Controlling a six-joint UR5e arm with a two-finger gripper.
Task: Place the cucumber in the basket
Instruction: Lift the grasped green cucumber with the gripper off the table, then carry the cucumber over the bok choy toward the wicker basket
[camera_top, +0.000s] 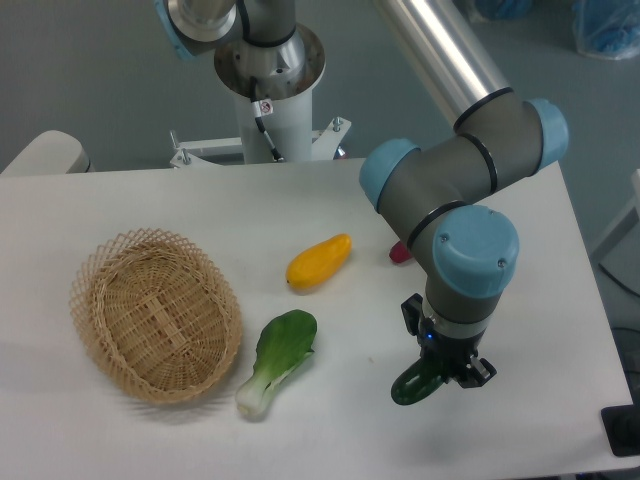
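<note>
The robot is at the picking-up step. Its claw (447, 372) points down at the near right part of the white tabletop (330, 420). The cucumber (413, 385) is right under it. Only the dark green, shiny end shows, poking out to the left of the claw. The rest is hidden behind the claw and the wrist.

The claw looks closed around the cucumber, with the black fingers (478, 371) tight on each side of it. It seems to have a hold, but I can't tell for sure how firm it is. The cucumber is lifted off the tabletop.

The basket (105, 345) is well apart from the claw, over on the left side. It is tan and woven, and nothing is in it.

Between the claw and the basket lies a leafy bok choy (280, 360) with a white stalk. It sits just beside the basket's right rim. A yellow fruit (318, 261) lies farther back, near the middle. Something small and red (399, 252) peeks out from behind the arm.

Next, I think the arm needs to carry the cucumber left, over the bok choy, so it doesn't bump it. Once it is above the basket, the claw can let go.
</note>
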